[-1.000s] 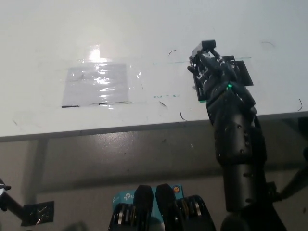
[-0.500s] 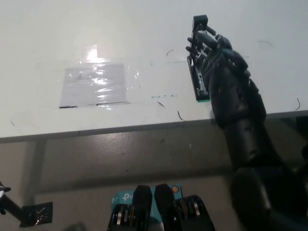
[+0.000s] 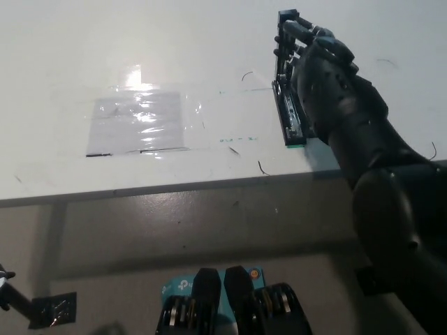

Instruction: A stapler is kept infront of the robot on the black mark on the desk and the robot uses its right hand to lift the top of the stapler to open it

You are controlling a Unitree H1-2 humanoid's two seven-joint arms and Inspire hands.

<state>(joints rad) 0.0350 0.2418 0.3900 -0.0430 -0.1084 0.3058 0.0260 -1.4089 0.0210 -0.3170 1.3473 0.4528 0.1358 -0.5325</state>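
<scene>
One robot hand, the black right (image 3: 318,59), reached over the stapler (image 3: 290,112) at the white bench's (image 3: 209,56) near right edge, fingers curled on its raised top. Lifting step appeared underway; the base lay flat. Next move probably needed the top swung further back without dragging the base. Left hand (image 3: 4,279) barely showed, lower left; its state unreadable.

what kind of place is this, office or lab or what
Probably a robot test bench in a lab, not a working office: a bare white desk with a taped-down clear sheet and pen marks, and a lone stapler under the black right hand.
</scene>
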